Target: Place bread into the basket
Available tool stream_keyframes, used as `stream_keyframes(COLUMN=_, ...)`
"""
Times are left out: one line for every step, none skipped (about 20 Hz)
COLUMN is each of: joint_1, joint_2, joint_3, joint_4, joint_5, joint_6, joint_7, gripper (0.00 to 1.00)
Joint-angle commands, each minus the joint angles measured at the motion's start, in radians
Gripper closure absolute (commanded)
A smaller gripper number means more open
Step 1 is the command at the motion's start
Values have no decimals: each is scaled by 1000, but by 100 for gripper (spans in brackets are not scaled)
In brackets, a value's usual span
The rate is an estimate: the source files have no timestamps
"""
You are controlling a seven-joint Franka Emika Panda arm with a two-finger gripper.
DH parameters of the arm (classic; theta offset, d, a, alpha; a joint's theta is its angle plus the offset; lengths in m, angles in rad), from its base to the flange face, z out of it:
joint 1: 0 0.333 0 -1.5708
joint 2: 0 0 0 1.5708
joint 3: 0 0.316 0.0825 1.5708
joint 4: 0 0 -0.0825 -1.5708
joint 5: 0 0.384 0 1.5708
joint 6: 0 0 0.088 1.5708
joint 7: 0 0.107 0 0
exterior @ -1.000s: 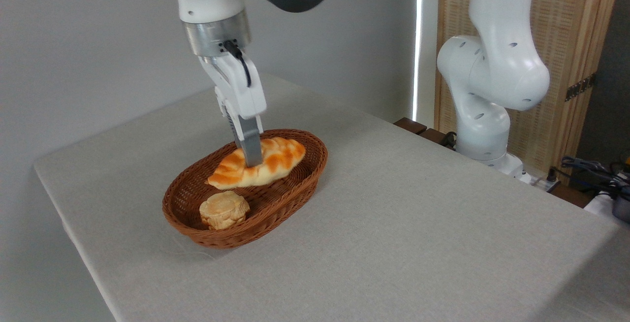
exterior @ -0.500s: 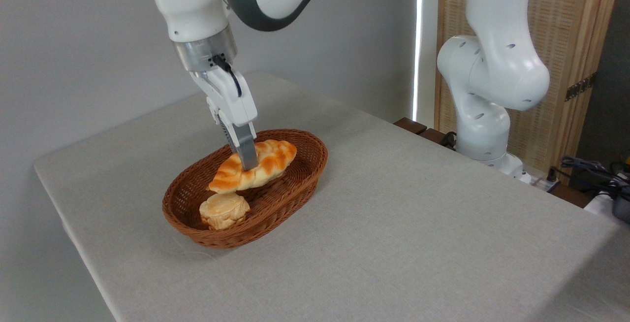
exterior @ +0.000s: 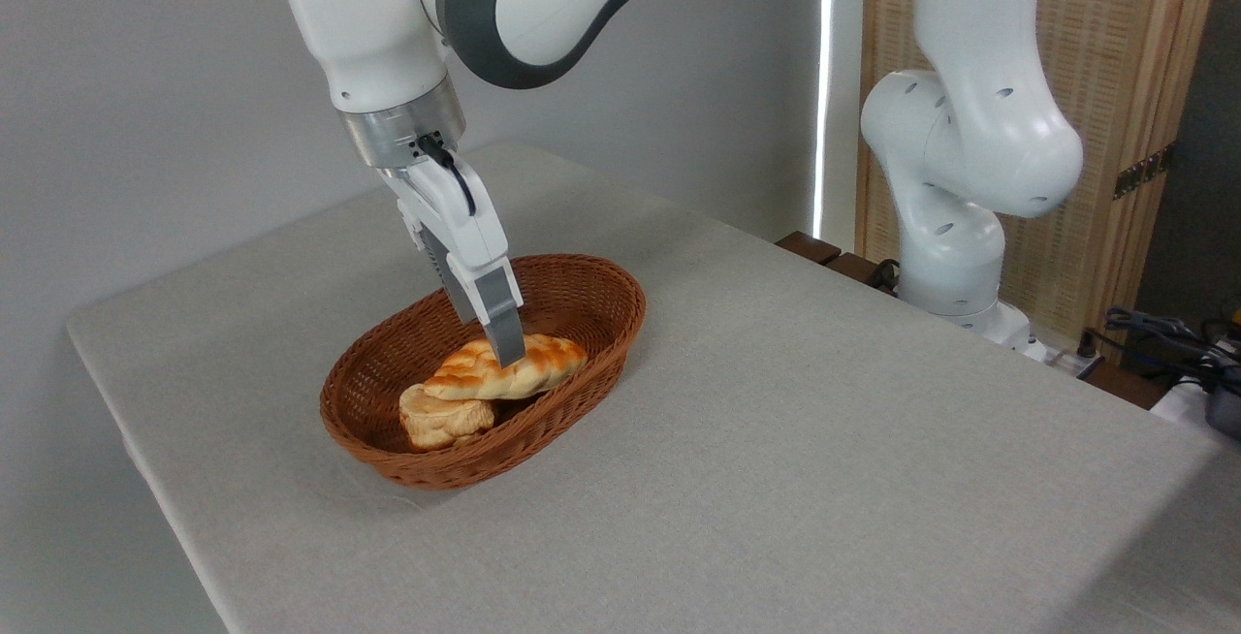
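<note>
our pincer [exterior: 508, 355], open at the bread [exterior: 504, 369] low in the basket [exterior: 582, 297] at frame centre-left, should, we judge, leave it gently beside the bun [exterior: 441, 418].

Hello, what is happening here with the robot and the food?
The robot arm's end effector is at a braided bread down inside the wicker basket on the table. The loaf's left end lies over a small round bun already in the basket. The fingers have let go of the loaf.
</note>
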Motion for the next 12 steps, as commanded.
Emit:
stream_keyframes(joint_1=-1, joint_2=4, joint_3=5, joint_4=20, joint_5=-2, joint_6=-5, joint_7=-11, gripper=0)
stream_keyframes(joint_1=-1, joint_2=0, joint_3=8, joint_4=41, joint_5=-7, joint_6=-5, joint_7=-14, gripper=0)
stream_keyframes(joint_1=-1, joint_2=-1, joint_3=11, joint_4=57, joint_5=-8, joint_6=-8, joint_7=-16, gripper=0)
stream_keyframes(joint_1=2, joint_2=-1, joint_3=15, joint_4=84, joint_5=-11, joint_6=-11, joint_7=-25, gripper=0)
stream_keyframes(joint_1=7, joint_2=-1, joint_3=17, joint_4=106, joint_5=-11, joint_6=-11, joint_7=-37, gripper=0)
stream_keyframes(joint_1=10, joint_2=-2, joint_3=18, joint_4=123, joint_5=-11, joint_6=-11, joint_7=-54, gripper=0)
stream_keyframes(joint_1=10, joint_2=-1, joint_3=19, joint_4=131, joint_5=-11, joint_6=-11, joint_7=-62, gripper=0)
stream_keyframes(joint_1=11, joint_2=-2, joint_3=25, joint_4=138, joint_5=-7, joint_6=-11, joint_7=-82, gripper=0)
stream_keyframes(joint_1=10, joint_2=-2, joint_3=34, joint_4=138, joint_5=-5, joint_6=-8, joint_7=-89, gripper=0)
stream_keyframes(joint_1=10, joint_2=-2, joint_3=51, joint_4=141, joint_5=-2, joint_6=-5, joint_7=-92, gripper=0)
stream_keyframes(joint_1=10, joint_2=-2, joint_3=54, joint_4=141, joint_5=-2, joint_6=-3, joint_7=-93, gripper=0)
stream_keyframes(joint_1=10, joint_2=-1, joint_3=63, joint_4=147, joint_5=-2, joint_6=7, joint_7=-93, gripper=0)
